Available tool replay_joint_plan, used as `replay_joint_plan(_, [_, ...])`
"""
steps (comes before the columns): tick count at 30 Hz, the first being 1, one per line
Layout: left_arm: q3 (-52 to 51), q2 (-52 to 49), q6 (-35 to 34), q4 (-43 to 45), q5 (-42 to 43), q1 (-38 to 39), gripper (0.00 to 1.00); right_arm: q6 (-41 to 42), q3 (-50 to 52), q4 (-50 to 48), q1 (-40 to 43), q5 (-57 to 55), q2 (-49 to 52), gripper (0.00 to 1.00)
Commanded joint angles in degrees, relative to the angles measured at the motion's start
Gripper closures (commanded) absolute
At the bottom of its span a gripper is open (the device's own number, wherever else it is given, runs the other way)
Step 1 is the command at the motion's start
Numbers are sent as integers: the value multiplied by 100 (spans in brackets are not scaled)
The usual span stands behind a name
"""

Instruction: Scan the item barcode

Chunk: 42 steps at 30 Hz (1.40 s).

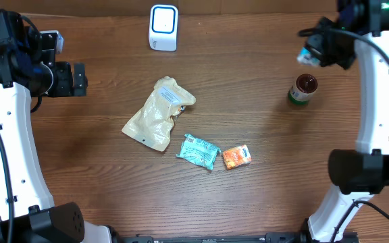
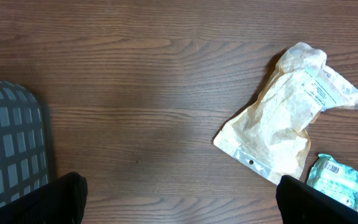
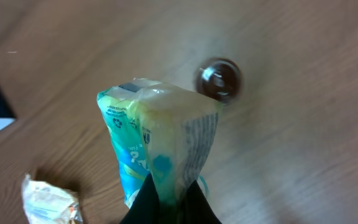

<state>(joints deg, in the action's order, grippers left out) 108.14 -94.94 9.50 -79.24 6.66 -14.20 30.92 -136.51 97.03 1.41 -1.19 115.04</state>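
Well to the right of the scanner (image 1: 163,27), the right gripper (image 3: 169,198) is clamped on the lower edge of a blue-green packet (image 3: 157,134), held clear of the table (image 1: 262,169). The left gripper (image 1: 80,79), well left of the scanner, is spread and empty. Judged step: putting down the item. The next move calls for releasing the packet near the jar.

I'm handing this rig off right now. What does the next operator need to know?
Left gripper: open, empty, left of the beige pouch.
Right gripper: shut on a green-blue packet, lifted near the jar.
Scanner sits well away from it; teal packet and orange packet lie beside the pouch.
Left to do: put the held packet down near the jar; no scan evident yet.
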Motion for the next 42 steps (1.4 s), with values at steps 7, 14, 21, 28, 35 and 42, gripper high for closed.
replay_joint_plan(7, [-9,-31,122,-2,-2,72,0,837,1648,-273,1038,533,39,96])
replay_joint_plan(14, [-9,-31,122,-2,-2,72,0,831,2697,-824,1373,601,39,96])
replay_joint_plan(21, [-9,-31,122,0,-2,72,1,695,2841,-1113,1377,605,37,55])
replay_joint_plan(28, [-9,-31,122,0,-2,72,0,-236,2776,-1259,1377,1353,37,0])
replay_joint_plan(35, [-9,-31,122,-2,-2,72,0,-1338,2035,-844,1207,2520,-66,0])
replay_joint_plan(42, [-9,-31,122,0,-2,72,0,-1475,1753,-181,442,2503,-372,0])
